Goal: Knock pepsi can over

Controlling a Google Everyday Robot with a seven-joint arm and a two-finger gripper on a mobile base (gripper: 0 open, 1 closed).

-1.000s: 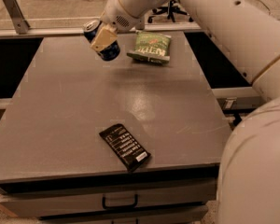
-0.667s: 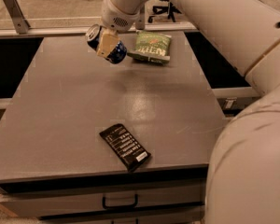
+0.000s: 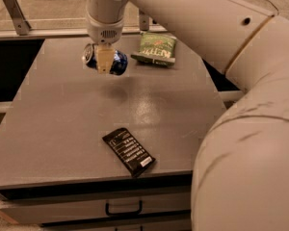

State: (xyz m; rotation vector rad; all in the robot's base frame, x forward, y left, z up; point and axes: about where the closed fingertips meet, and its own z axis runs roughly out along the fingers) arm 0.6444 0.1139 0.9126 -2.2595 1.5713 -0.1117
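The pepsi can (image 3: 118, 62) is blue with a silver top. It is held sideways above the back of the grey table (image 3: 53, 124), its top pointing left. My gripper (image 3: 104, 64) comes down from above and is shut on the can, with one pale finger (image 3: 103, 60) across its front. The can hangs just above the tabletop, and a faint shadow lies below it.
A green snack bag (image 3: 155, 48) lies to the right of the can at the table's back. A flat black packet (image 3: 129, 151) lies near the front edge. My large white arm (image 3: 216, 37) fills the right side. A drawer handle (image 3: 124, 209) sits below the table front.
My gripper has moved toward the camera and lower with the can in it. The can has tipped from slanted to nearly horizontal.
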